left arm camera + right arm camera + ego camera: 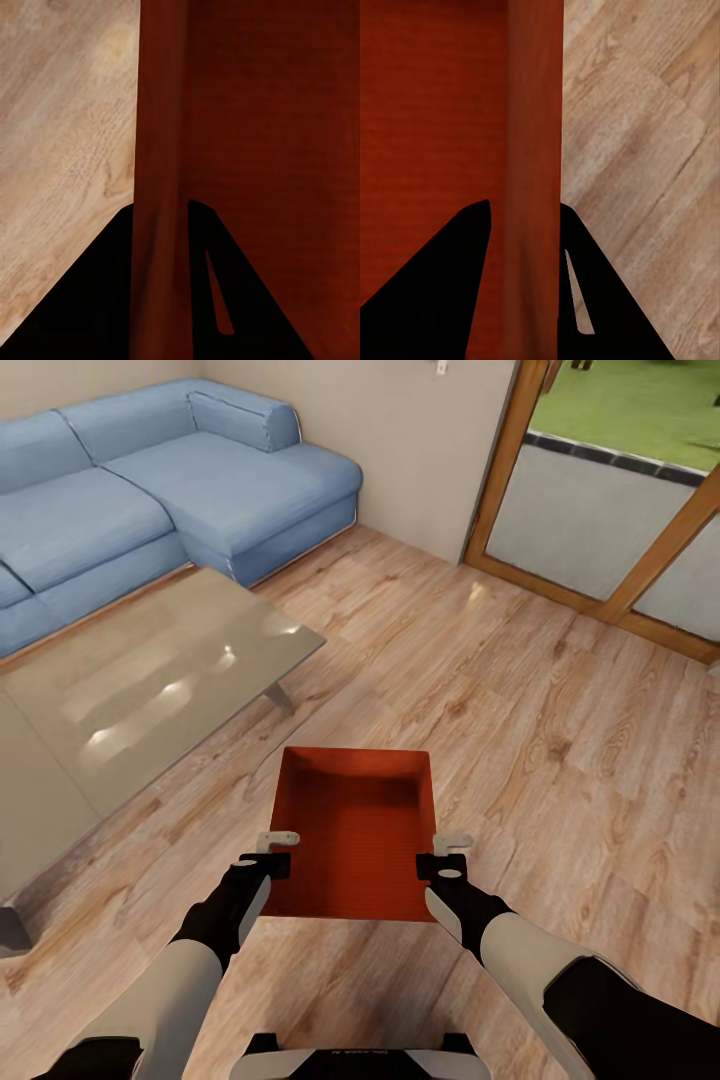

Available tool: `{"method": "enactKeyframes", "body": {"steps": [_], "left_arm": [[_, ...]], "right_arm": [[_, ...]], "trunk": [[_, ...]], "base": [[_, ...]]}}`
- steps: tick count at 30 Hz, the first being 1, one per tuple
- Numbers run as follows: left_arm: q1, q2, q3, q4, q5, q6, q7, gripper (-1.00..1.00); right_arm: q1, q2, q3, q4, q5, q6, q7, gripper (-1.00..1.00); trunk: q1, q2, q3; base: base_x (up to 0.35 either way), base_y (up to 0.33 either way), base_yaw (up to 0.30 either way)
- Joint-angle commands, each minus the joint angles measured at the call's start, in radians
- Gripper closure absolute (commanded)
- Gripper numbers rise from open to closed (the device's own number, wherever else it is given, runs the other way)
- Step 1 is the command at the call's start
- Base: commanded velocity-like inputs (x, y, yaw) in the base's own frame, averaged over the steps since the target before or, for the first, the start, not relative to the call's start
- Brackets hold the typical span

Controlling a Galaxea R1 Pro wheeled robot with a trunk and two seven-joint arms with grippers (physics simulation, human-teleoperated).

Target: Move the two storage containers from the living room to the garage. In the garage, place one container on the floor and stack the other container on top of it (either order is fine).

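Head view: container [355, 830] clamped between both jaws.

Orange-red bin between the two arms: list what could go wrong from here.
1. The storage container is held only by its thin side walls, one in the left pincer and one in the right pincer; if either slips, it may tilt or drop onto the wood plank floor.
2. The glass coffee table stands close on the left; turning could clip it.
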Motion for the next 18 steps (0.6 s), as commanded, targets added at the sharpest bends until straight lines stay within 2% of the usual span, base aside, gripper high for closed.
{"method": "enactKeyframes", "body": {"steps": [1, 11, 18], "left_arm": [[0.000, -0.004, 0.011, 0.001, 0.005, 0.005, -0.004, 1.00], [0.000, -0.004, 0.012, 0.001, 0.005, 0.005, -0.004, 1.00], [0.000, -0.004, 0.011, 0.001, 0.005, 0.006, -0.004, 1.00]], "right_arm": [[0.000, 0.001, -0.006, -0.009, 0.014, -0.007, -0.001, 1.00], [0.000, 0.007, -0.009, -0.009, 0.013, -0.009, -0.004, 1.00], [0.000, 0.008, -0.010, -0.009, 0.012, -0.009, -0.005, 1.00]], "trunk": [[-0.004, 0.007, 0.003], [-0.042, 0.077, 0.034], [-0.069, 0.126, 0.065]], "base": [[0.000, 0.000, 0.000], [0.000, 0.000, 0.000], [0.000, 0.000, 0.000]]}}
